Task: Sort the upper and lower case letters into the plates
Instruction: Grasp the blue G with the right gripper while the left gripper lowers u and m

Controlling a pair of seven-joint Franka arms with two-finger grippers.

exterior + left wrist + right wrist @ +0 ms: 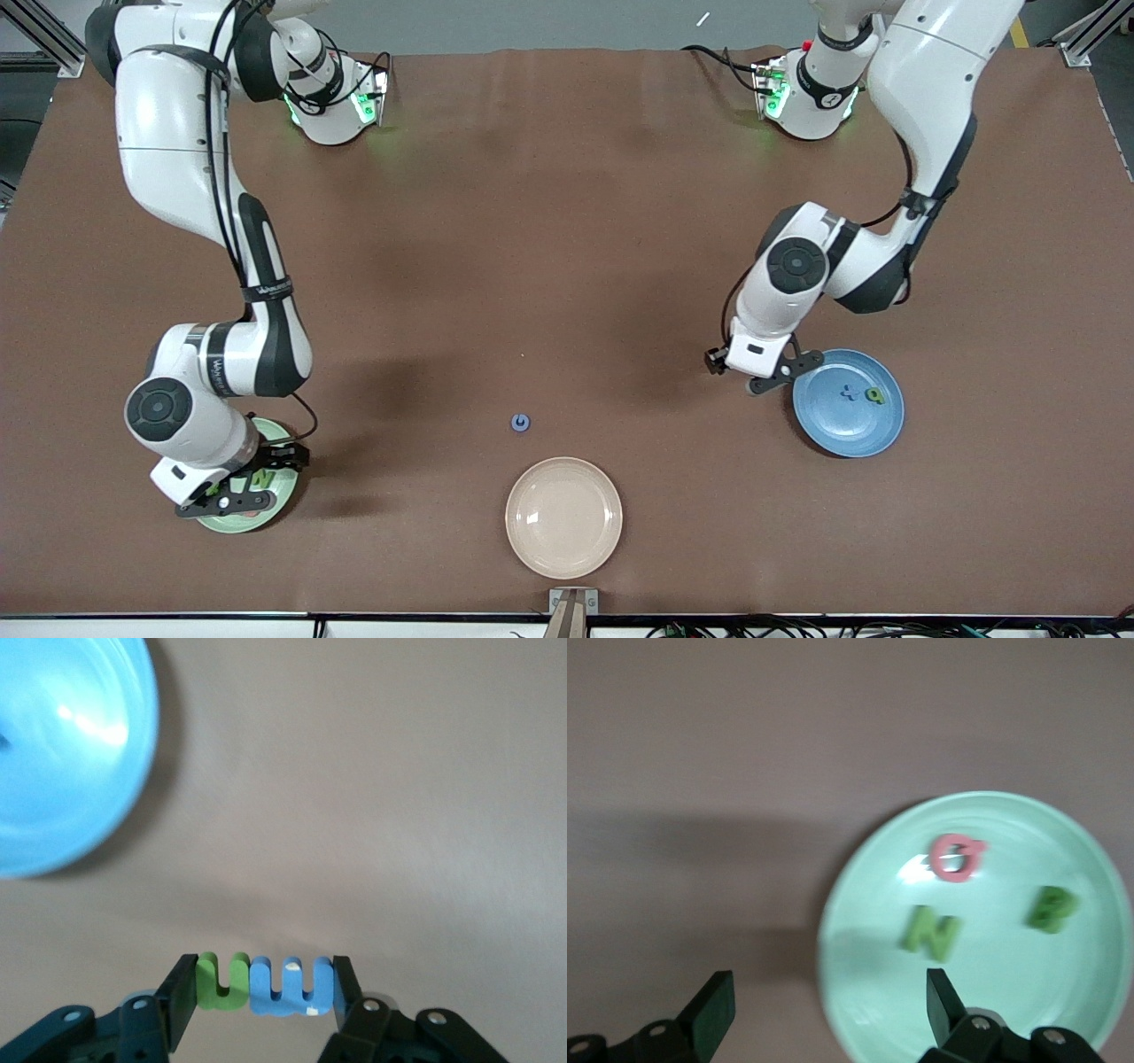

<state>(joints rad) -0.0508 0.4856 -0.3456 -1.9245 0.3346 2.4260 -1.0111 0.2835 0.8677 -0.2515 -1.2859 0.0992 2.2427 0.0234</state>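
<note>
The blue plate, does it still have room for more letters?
Yes. The round blue plate holds only two small letters near its middle, so the part of its dish nearer the front camera is bare. The left hand, gripping a green and a blue letter, hovers beside its rim.

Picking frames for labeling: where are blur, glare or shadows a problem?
Right wrist view: letters on the mint green plate look soft, with glare by the pink one. Left wrist view: blue plate blurred, with glare streaks. Front view: sharp; arm shadows on the table.
</note>
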